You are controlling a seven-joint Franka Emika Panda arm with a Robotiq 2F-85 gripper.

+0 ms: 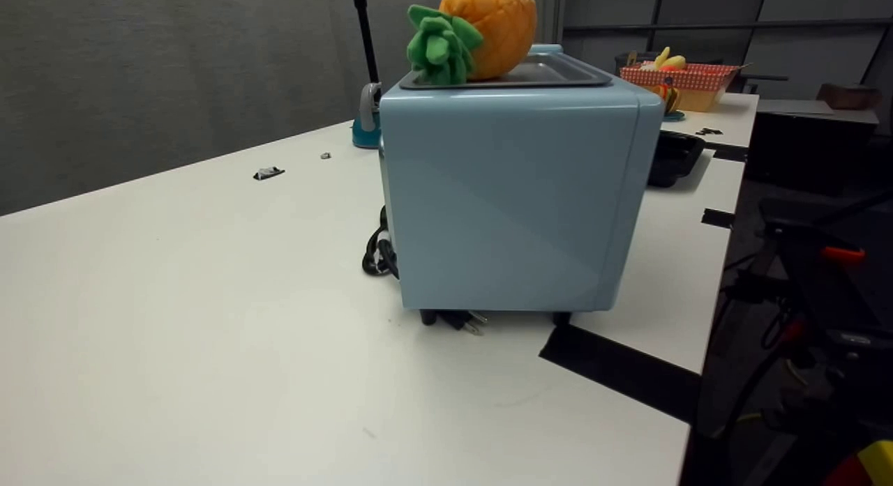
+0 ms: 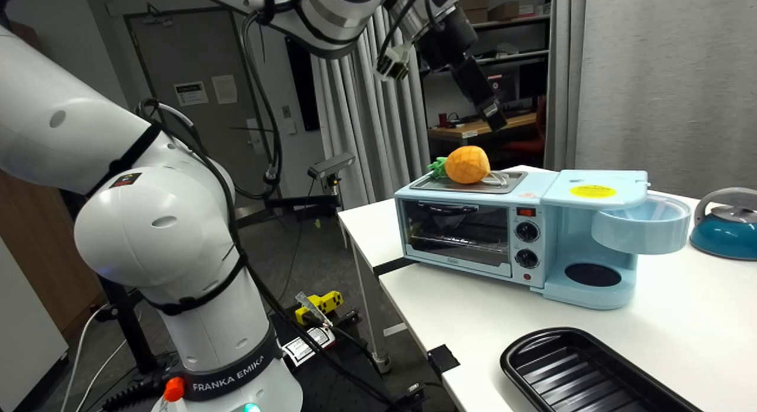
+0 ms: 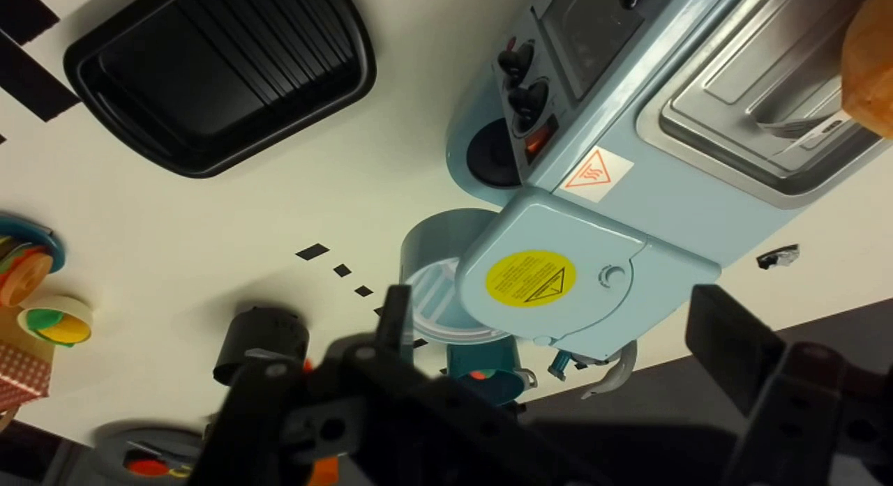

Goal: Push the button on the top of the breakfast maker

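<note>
The pale blue breakfast maker (image 1: 516, 200) stands on the white table; its front with oven door and two knobs shows in an exterior view (image 2: 553, 240). In the wrist view I look down on its top (image 3: 698, 235). A small round button (image 3: 612, 276) sits on the lid beside a yellow sticker (image 3: 531, 278). My gripper (image 2: 495, 117) is raised in the air above the maker, touching nothing. In the wrist view its fingers (image 3: 551, 312) are wide apart with nothing held between them. The gripper is out of view in an exterior view where the maker's plain side shows.
An orange toy pineapple (image 2: 467, 165) lies on the maker's metal tray (image 3: 739, 116). A black pan (image 2: 585, 370) lies near the table edge. A teal kettle (image 2: 727, 229) stands beside the maker. A black cord (image 1: 380, 252) hangs behind it.
</note>
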